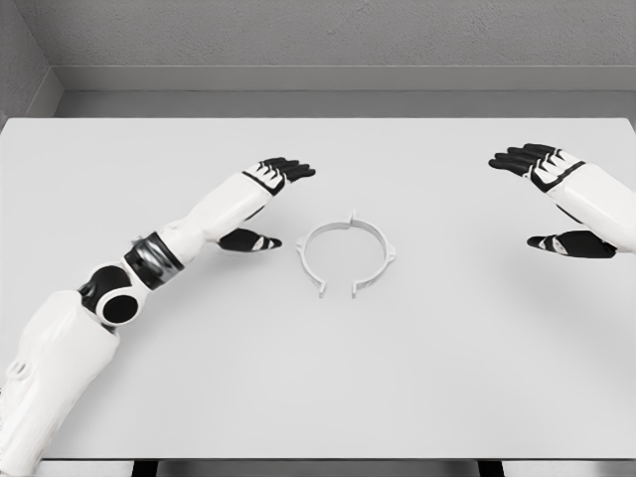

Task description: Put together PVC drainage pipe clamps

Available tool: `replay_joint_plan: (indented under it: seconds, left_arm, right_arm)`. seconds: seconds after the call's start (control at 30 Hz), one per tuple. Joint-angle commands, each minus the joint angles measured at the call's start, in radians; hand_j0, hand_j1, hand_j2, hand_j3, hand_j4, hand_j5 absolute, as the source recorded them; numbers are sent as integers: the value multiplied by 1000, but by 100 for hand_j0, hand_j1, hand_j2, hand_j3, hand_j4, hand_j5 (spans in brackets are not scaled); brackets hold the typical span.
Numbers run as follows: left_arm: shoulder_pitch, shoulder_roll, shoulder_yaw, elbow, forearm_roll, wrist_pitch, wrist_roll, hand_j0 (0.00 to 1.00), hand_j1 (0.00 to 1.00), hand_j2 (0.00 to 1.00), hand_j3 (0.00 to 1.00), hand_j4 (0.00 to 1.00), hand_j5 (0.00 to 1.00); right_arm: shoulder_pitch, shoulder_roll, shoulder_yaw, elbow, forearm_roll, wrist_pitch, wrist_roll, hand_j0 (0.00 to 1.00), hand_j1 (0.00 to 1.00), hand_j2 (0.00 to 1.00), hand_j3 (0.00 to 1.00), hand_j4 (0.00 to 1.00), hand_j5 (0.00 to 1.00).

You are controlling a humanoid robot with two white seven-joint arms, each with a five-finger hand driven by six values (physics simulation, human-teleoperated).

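Observation:
A white ring-shaped pipe clamp lies flat on the white table near the middle, with a gap on its near side and small tabs on its rim. My left hand hovers just left of the clamp, fingers stretched out and thumb apart, holding nothing. My right hand is far to the right of the clamp near the picture's edge, also spread and holding nothing. Neither hand touches the clamp.
The table's far edge is separated by a strip of grey floor from a grey wall at the back. Its near edge runs along the bottom of the picture, with dark legs showing below.

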Motion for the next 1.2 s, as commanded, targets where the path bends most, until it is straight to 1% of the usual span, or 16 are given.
replay_joint_plan:
  seconds: [0.0, 0.3, 0.33, 0.47, 0.5, 0.73, 0.77, 1.17]
  left_arm:
    - [0, -19, 11, 11, 24, 0, 1, 100, 100, 100, 100, 100, 100]
    - [0, -19, 11, 11, 24, 0, 1, 100, 100, 100, 100, 100, 100]
    - [0, -22, 16, 48, 4, 0, -1, 100, 100, 100, 100, 100, 100]
    - [0, -22, 16, 48, 4, 0, -1, 100, 100, 100, 100, 100, 100]
    - [0, -31, 11, 69, -7, 0, -1, 100, 100, 100, 100, 100, 100]
    - [0, -31, 11, 69, -7, 0, -1, 100, 100, 100, 100, 100, 100]
    - [11, -79, 3, 69, -57, 0, -1, 100, 100, 100, 100, 100, 100]
    - [14, -80, 2, 66, -56, 0, -1, 100, 100, 100, 100, 100, 100]
  right_arm:
    - [0, 1, 1, 0, -8, 3, -1, 100, 100, 100, 100, 100, 100]
    - [0, 1, 1, 0, -8, 3, -1, 100, 100, 100, 100, 100, 100]
    - [-66, 33, 78, -8, 5, 3, 1, 100, 100, 100, 100, 100, 100]
    - [-66, 33, 78, -8, 5, 3, 1, 100, 100, 100, 100, 100, 100]
    - [-57, 33, 66, -8, 5, 3, 1, 100, 100, 100, 100, 100, 100]
    - [-57, 33, 66, -8, 5, 3, 1, 100, 100, 100, 100, 100, 100]
    - [-54, 33, 66, -10, 3, 3, 1, 100, 100, 100, 100, 100, 100]
    - [-52, 33, 66, -10, 3, 3, 1, 100, 100, 100, 100, 100, 100]
